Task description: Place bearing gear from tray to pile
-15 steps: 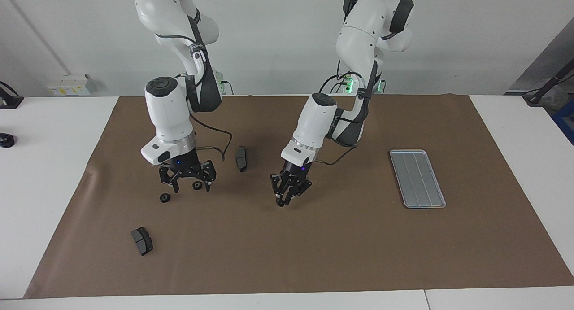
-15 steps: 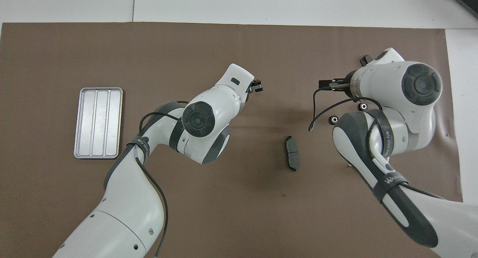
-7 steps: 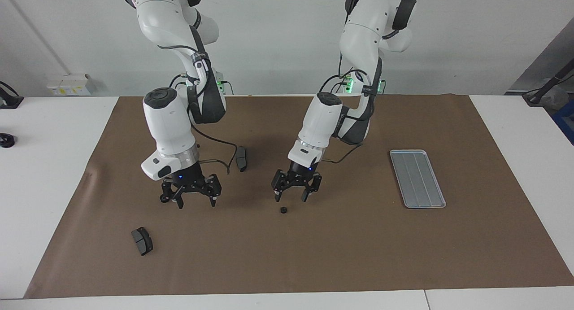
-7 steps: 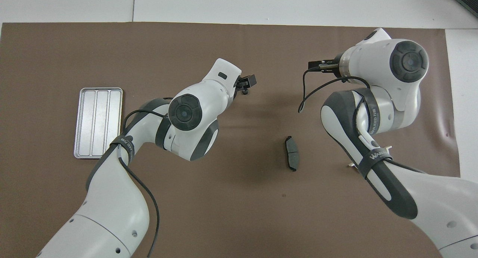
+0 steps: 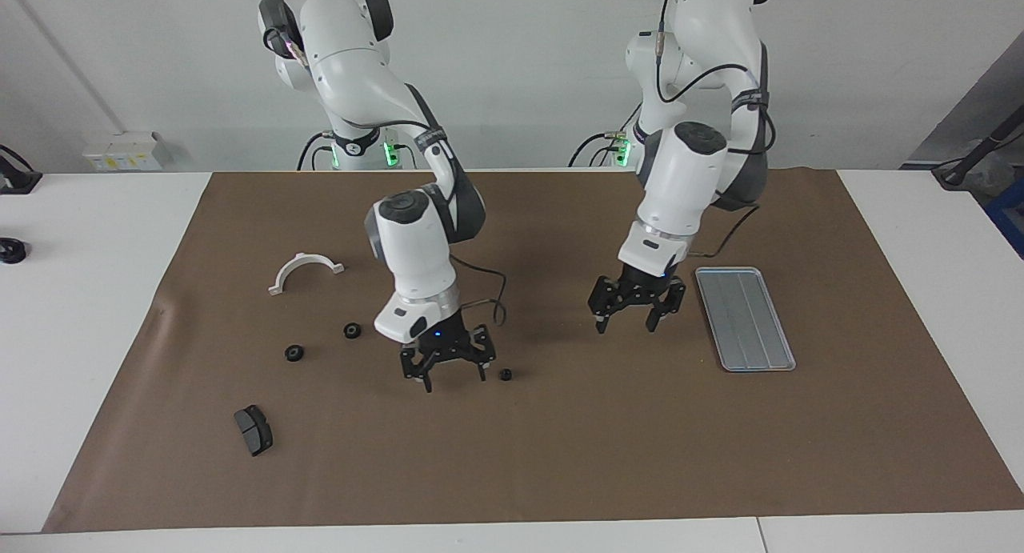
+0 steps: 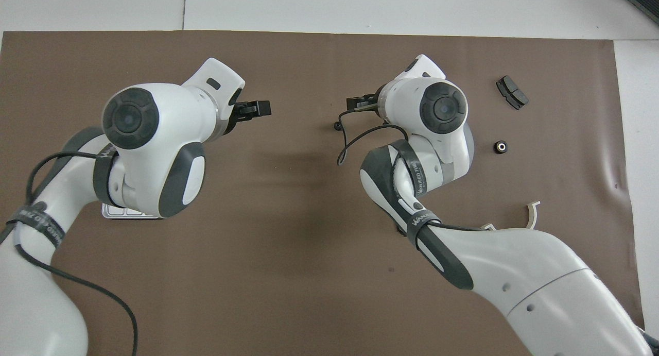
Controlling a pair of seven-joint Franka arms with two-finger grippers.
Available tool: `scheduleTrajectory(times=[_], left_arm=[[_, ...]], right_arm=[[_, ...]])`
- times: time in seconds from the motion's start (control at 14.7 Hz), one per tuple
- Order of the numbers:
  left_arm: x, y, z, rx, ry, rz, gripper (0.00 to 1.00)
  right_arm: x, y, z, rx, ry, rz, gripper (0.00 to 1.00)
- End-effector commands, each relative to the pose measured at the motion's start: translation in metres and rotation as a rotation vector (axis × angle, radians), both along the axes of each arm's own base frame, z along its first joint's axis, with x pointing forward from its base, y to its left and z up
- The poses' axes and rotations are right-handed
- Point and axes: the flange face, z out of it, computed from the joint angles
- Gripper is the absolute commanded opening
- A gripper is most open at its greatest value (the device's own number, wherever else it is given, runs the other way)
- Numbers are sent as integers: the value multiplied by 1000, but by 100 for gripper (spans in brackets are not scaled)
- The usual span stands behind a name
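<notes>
— Brown paper covers your worktop; the tray (image 5: 745, 318) lies bare beside the left gripper (image 5: 637, 312), jaws spread, empty.

— Right gripper (image 5: 450, 368), spread, is beside the loose gear (image 5: 505, 374): straddle it squarely before closing.

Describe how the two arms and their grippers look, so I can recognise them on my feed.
Both arms have glossy white shells with dark grey joint bands and round dark grey caps. A black cable loops outside each forearm, and a dark strap carries white lettering. The left gripper and right gripper are black two-finger units with linked fingers below a silver wrist ring; the right one shows a small blue light. Green lights glow at both bases.
</notes>
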Motion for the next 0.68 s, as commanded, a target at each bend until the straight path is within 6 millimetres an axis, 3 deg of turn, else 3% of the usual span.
scheduleTrajectory(times=[0.0, 0.34, 0.41, 0.48, 0.61], left_arm=[[-16, 46, 16, 52, 73, -75, 100], [-29, 140, 65, 106, 142, -165, 100], [-32, 161, 79, 108, 141, -161, 100], [-35, 173, 90, 112, 150, -169, 100], [-36, 191, 117, 117, 158, -182, 100]], right_arm=[[-9, 49, -18, 28, -26, 35, 100], [-23, 53, -38, -48, -25, 108, 100], [-27, 52, -44, -67, -18, 122, 94], [-29, 51, -46, -80, -15, 131, 81], [-32, 50, -49, -90, -5, 135, 67]])
